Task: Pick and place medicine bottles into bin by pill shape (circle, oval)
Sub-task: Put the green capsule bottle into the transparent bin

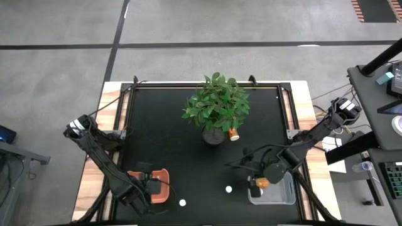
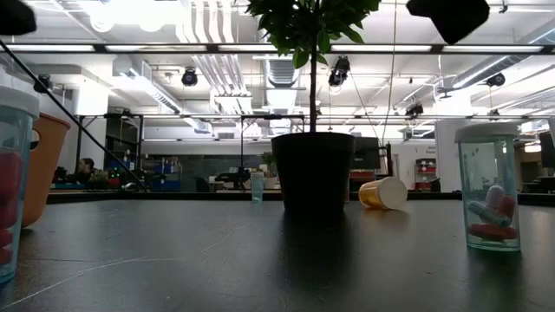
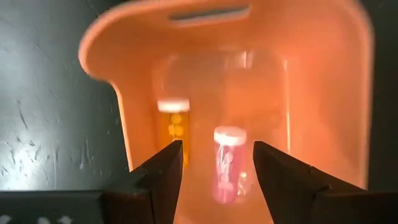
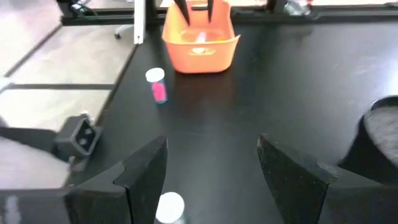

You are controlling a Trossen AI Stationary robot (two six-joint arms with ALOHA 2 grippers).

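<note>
Left gripper (image 3: 214, 163) spread, empty, over orange bin (image 3: 323, 93); pink-pill bottle (image 3: 228, 163) between fingers, lying on its side. Right gripper (image 4: 211, 177) spread, empty; bottle (image 4: 157, 84) at its 11 o'clock.

I see the orange bin (image 1: 162, 192) at the table's near left and the clear bin (image 1: 276, 194) at the near right. Inside the orange one, an orange bottle (image 3: 173, 127) with a white cap and a pinkish bottle (image 3: 228, 163) lie side by side. An orange bottle (image 1: 262, 183) shows at the clear bin. Two white-capped bottles stand upright on the black table between the bins, one (image 1: 183, 203) nearer the orange bin, one (image 1: 228, 189) nearer the clear. Another orange bottle (image 1: 233, 134) lies on its side just beside the plant pot.
</note>
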